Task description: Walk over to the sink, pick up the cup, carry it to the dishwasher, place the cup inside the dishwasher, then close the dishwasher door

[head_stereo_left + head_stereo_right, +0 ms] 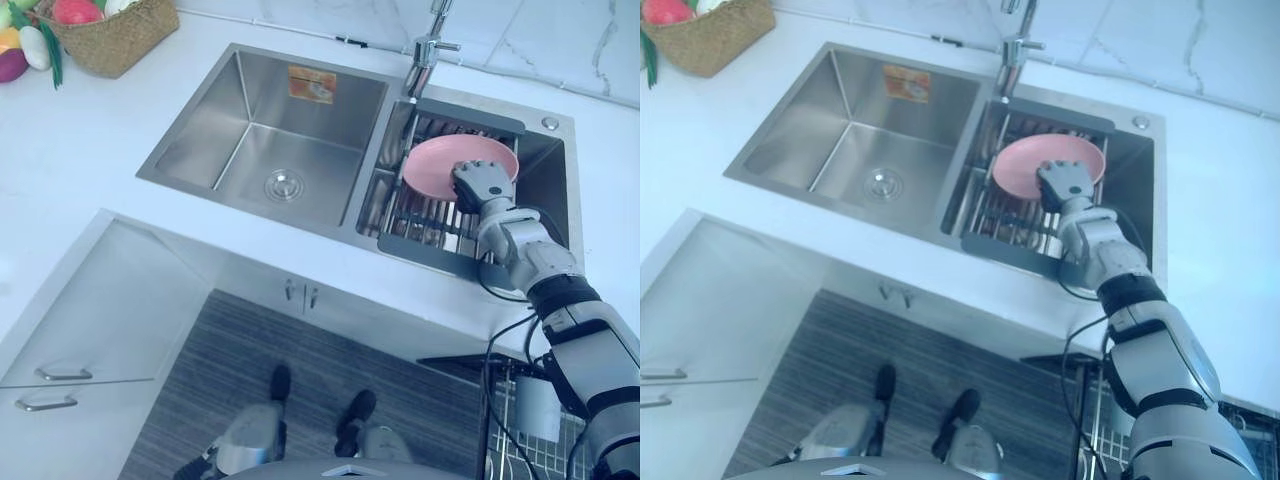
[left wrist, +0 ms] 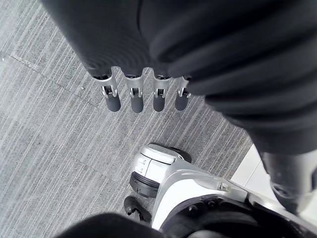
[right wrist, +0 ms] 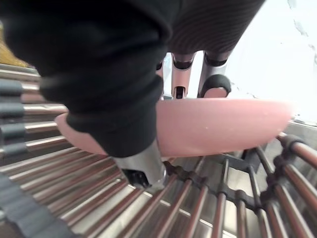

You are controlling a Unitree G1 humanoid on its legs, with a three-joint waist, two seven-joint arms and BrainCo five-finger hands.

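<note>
1. Right hand (image 1: 483,185) is clamped on the rim of the pink plate (image 1: 445,162). Fingers (image 3: 214,79) hook over the far side of the rim, thumb (image 3: 142,163) is pressed against the near side.
2. What I'm holding is a plate, shallow with a wide rim, not cup-shaped. It is roughly level over the rack, open side up.
3. Rack (image 1: 425,215) has metal bars in a dark frame and sits in the right basin of the sink (image 1: 250,150). The plate is over the bars.
4. Left basin has a drain in the middle and a sticker on its rear wall.
5. Faucet (image 1: 428,55) stands at the back, on the divider between the basins, just behind the plate.
6. White countertop (image 1: 80,150) surrounds the sink. A woven basket (image 1: 115,40) of produce sits at the far left corner, well apart from me.
7. Wire rack (image 1: 560,445) shows below the counter edge at lower right, beside my right arm. A pale cup-shaped thing (image 1: 537,408) sits in it, but I can't tell what it is.
8. Left hand (image 2: 132,96) hangs over the grey striped floor (image 1: 300,380), fingers straight, holding nothing.
</note>
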